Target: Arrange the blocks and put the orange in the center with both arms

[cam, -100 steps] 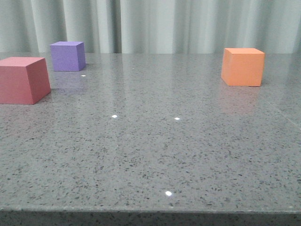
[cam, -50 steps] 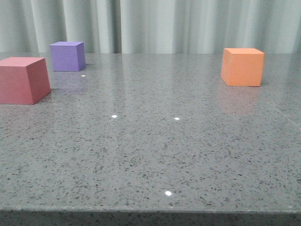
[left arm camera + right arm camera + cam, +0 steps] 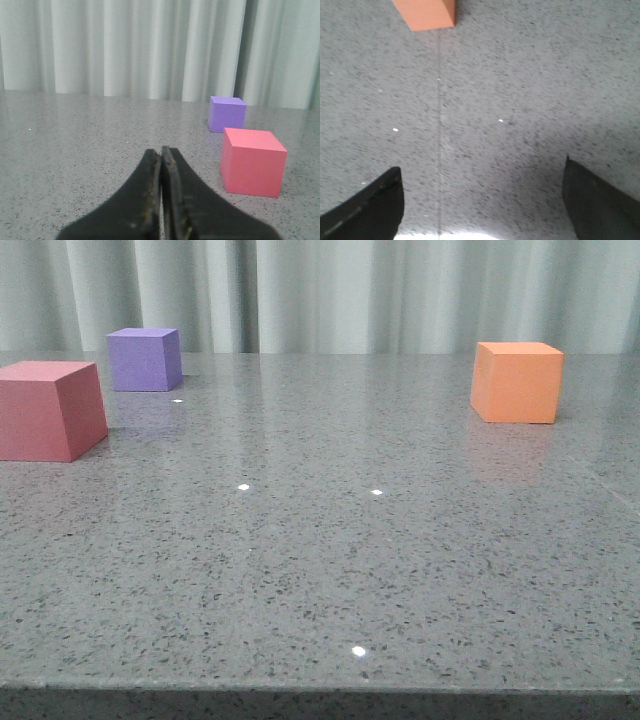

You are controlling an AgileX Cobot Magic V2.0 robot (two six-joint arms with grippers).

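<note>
Grey speckled stone makes up your counter (image 3: pixel 330 570), glossy enough to show small white glints of light, and pale pleated curtains (image 3: pixel 400 295) hang behind its far edge. In the front view you have three cubes standing flat on it, none of them touching another. Your pinkish-red cube (image 3: pixel 50 410) sits at the left edge, nearest the camera of the three. Your purple cube (image 3: pixel 145 359) stands just behind it and a little to its right, near the curtains. Your orange cube (image 3: pixel 516 382) stands well apart from both, over on the right side toward the back, so the middle of the counter holds none of the three. Neither arm shows in the front view. In the left wrist view your left end effector (image 3: pixel 161 152) has its two black fingers pressed together with only a thin seam between them and nothing pinched; the pinkish-red cube (image 3: pixel 252 161) and the purple cube (image 3: pixel 227 114) lie ahead of it and off to one side, apart from the fingers. In the right wrist view your right end effector (image 3: pixel 482 200) is spread wide, its fingertips (image 3: pixel 375 202) showing only at the two lower corners, with bare counter between them. The orange cube (image 3: pixel 426 13) shows only as a corner at the frame edge, well clear of those fingers, close beside a thin straight seam (image 3: pixel 439 125) in the stone.
</note>
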